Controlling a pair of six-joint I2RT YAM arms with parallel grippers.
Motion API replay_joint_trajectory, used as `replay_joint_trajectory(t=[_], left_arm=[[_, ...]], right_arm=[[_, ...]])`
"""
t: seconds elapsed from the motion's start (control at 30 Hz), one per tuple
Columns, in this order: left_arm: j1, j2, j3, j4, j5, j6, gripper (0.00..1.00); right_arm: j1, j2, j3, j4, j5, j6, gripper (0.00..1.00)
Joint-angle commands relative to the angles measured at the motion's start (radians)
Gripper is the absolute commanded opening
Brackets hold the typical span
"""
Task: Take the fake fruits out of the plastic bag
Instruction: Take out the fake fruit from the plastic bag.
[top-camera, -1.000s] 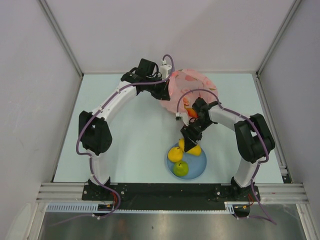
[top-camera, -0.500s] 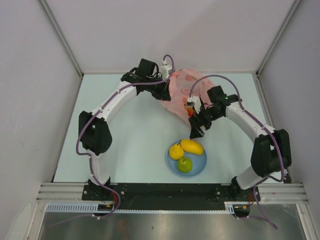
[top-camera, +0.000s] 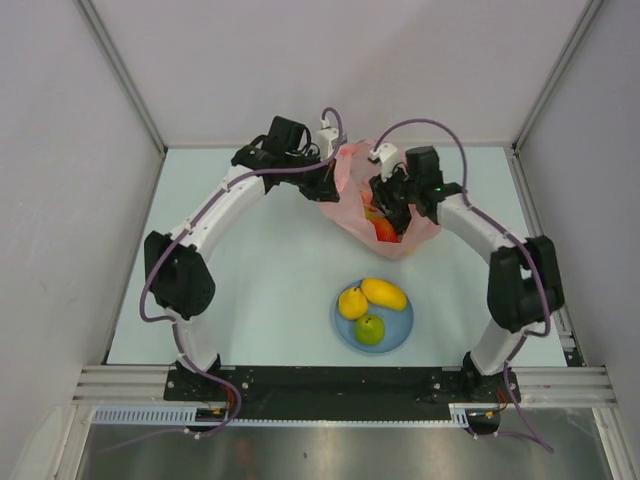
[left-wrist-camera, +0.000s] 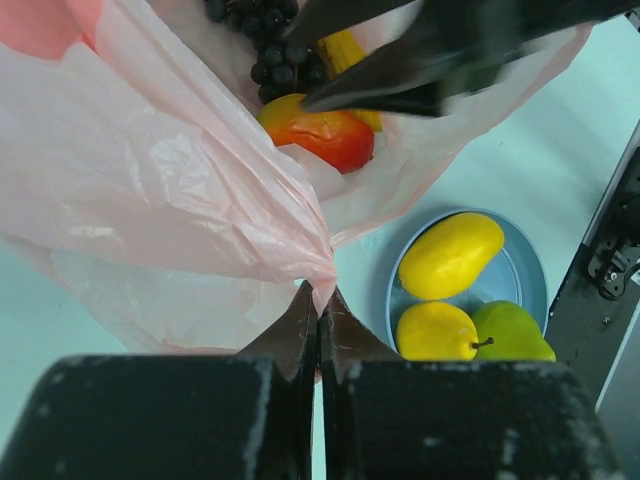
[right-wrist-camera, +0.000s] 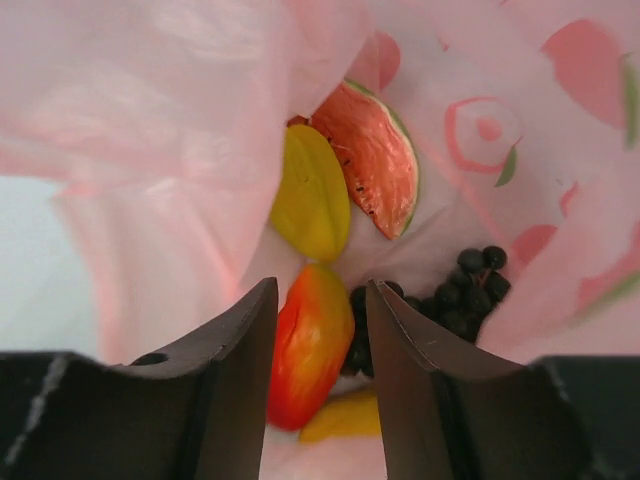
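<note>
Three of the fake fruits were out, lying on the blue plate (top-camera: 402, 325) near the plastic bag (top-camera: 350, 200), on its side toward the arm bases: a long yellow fruit (top-camera: 385, 293), a round yellow fruit (top-camera: 352, 302) and a green fruit (top-camera: 369, 328). From that I judged the job roughly half done, and the step in hand to be another pick.

My left pincer (left-wrist-camera: 320, 305) was clenched on a fold of film at the bag's left rim, holding it up so the mouth gaped. My right pincer (right-wrist-camera: 320, 300) was down inside that mouth, jaws partway apart and above a red-orange fruit (right-wrist-camera: 310, 350). The pads were not yet around it.

Deeper in the bag lay a watermelon slice (right-wrist-camera: 375, 160) with a flat yellow fruit (right-wrist-camera: 312, 205) against it. A grape bunch (right-wrist-camera: 460, 295) sat right beside the red-orange fruit.

The next move, as I read it, called for a reach down and a firm squeeze across that glossy fruit's narrow width, then a straight lift through the bag's mouth. I would need to avoid snagging the thin film or dragging the grapes along. The left pincer would need to hold the rim high meanwhile. After that, a carry away from the bag to the plate, setting the fruit down without knocking the three there.
</note>
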Motion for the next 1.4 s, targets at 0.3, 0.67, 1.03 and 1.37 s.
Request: replay_joint_trajectory(t=[0.3,0.67,1.03,1.37], left_arm=[[-0.004,-0.180,-0.111,-0.065,-0.017,0.094,0.00],[-0.004,-0.143,-0.088,-0.050,-0.013,0.077,0.00],[0.018,-0.241,-0.096,-0.220,-0.019,0.207,0.00],[0.019,-0.183,-0.090,-0.213,-0.045,0.176,0.00]], right_arm=[[0.066,0.240,0.095,0.192,0.294,-0.034,0.59],[0.089,0.223,0.095,-0.184,0.273,-0.053,0.65],[0.107,0.233,0.095,-0.083,0.280,-0.030,0.70],[0.104,0.268,0.143,-0.130,0.374,-0.019,0.71]])
